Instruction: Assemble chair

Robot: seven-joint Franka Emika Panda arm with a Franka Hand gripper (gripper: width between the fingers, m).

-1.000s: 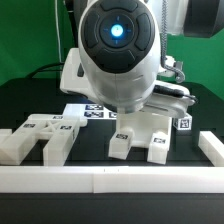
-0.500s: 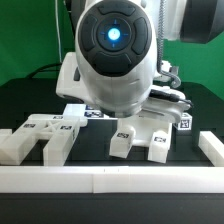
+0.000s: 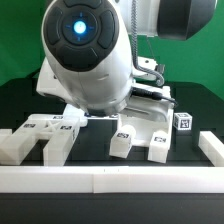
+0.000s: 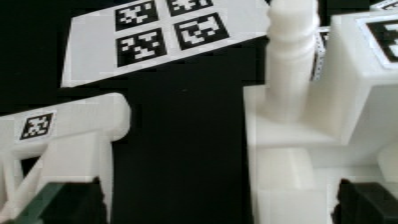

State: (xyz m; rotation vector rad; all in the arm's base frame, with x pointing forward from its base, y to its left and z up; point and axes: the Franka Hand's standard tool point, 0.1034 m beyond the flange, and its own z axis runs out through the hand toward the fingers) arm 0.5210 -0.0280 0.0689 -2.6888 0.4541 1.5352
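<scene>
Several white chair parts with small tags lie on the black table. In the exterior view a slotted part [image 3: 42,135] lies at the left, a two-legged part [image 3: 140,136] in the middle, and a small tagged block [image 3: 182,121] at the right. The arm's bulky wrist [image 3: 85,55] hides the gripper there. In the wrist view the gripper [image 4: 217,210] is open with its dark fingertips [image 4: 68,200] far apart. It hangs above the gap between the left part [image 4: 63,130] and the right part [image 4: 329,120], whose edge lies between the jaws. A thin white post [image 4: 290,45] stands at the right part.
The marker board [image 4: 151,35] lies flat behind the parts and shows in the exterior view [image 3: 97,116] too. A long white border rail [image 3: 110,180] runs along the front and another rail [image 3: 211,148] stands at the exterior view's right. A green wall is behind.
The arm's wrist has swung toward the exterior view's left, uncovering more of the two-legged part and the small tagged block. The parts have not moved.
</scene>
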